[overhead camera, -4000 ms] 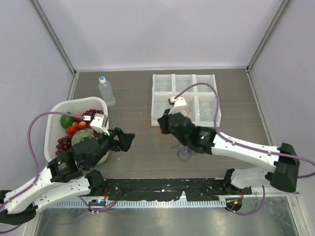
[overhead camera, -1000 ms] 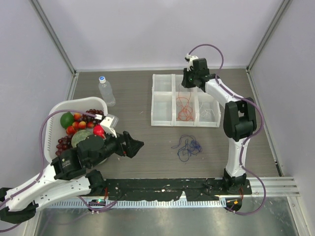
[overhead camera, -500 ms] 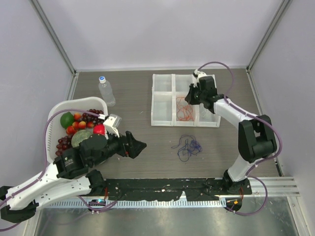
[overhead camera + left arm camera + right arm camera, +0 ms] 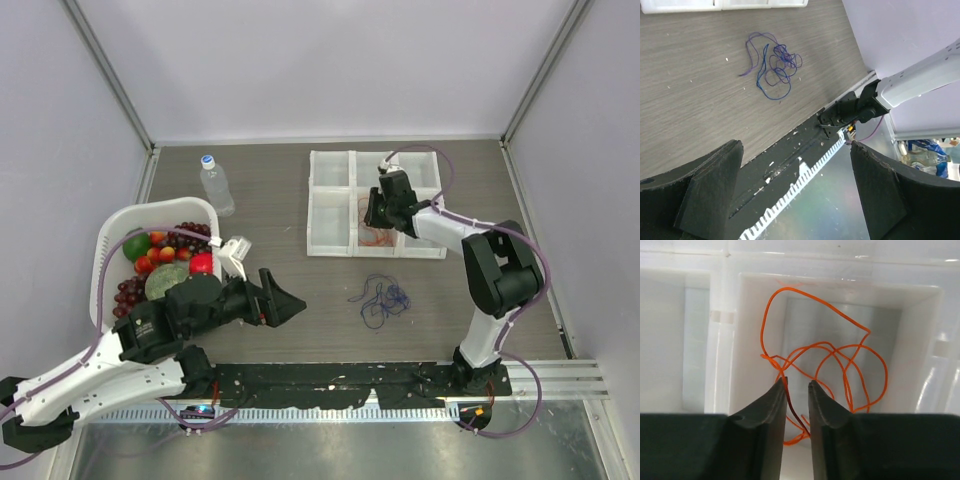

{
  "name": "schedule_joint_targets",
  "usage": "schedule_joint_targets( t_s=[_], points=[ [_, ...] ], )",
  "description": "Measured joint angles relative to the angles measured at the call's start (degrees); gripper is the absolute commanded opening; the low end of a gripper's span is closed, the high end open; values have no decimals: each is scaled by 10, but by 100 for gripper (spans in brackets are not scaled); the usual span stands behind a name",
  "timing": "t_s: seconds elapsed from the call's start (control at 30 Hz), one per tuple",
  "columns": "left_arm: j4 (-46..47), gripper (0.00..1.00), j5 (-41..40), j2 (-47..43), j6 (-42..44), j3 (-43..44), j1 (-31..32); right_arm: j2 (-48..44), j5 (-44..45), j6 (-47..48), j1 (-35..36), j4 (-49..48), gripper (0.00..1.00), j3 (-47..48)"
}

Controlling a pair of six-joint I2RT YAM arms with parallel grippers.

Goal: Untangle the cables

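one orange cable [image 4: 842, 357] lies under the downturned right end effector [image 4: 373, 220].

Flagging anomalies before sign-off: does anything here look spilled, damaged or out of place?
Nothing spilled or damaged. One oddity: a strand of the orange cable, lying in a compartment of the tray, runs through the narrow gap of the right pincer. The blue cable lies tangled on the table.
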State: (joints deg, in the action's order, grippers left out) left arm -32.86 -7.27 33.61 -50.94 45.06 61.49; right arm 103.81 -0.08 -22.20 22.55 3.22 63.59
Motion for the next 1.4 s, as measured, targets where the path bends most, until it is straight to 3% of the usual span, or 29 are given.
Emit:
schedule_joint_targets(
  t_s=[0.07, 0.17, 0.33, 0.47, 0.57, 0.77, 0.87, 0.93, 1.07, 1.2, 1.33, 1.4],
  points=[
    [-1, 93, 4, -8, -12, -5, 0, -14, 12, 8, 6, 20, 42, 5],
    [-8, 95, 4, -20, -18, -8, 0, -66, 31, 12, 11, 71, 66, 7],
    [-15, 95, -1, -14, -18, -8, 0, -186, 55, 10, 24, 131, 78, -1],
    [-10, 93, -2, 25, -16, -8, 0, -320, 55, -8, 40, 139, 77, -68],
    [11, 90, -1, 83, -10, -9, 0, -393, 38, -34, 52, 130, 71, -130],
    [78, 72, 13, 250, 19, 1, -10, -462, 18, -92, 70, 123, 62, -281],
    [106, 64, 16, 349, 46, 24, -19, -512, 14, -113, 71, 123, 48, -336],
    [129, 63, 15, 411, 69, 46, -23, -547, 3, -130, 71, 117, 44, -363],
    [166, 71, 16, 520, 110, 101, -25, -563, -17, -154, 71, 101, 45, -392],
    [211, 73, 29, 605, 141, 132, -26, -574, -31, -170, 71, 97, 45, -422],
    [220, 70, 35, 666, 170, 161, -26, -599, -42, -186, 71, 96, 46, -441],
    [226, 64, 36, 686, 180, 170, -26, -612, -46, -191, 71, 95, 46, -449]
  ],
)
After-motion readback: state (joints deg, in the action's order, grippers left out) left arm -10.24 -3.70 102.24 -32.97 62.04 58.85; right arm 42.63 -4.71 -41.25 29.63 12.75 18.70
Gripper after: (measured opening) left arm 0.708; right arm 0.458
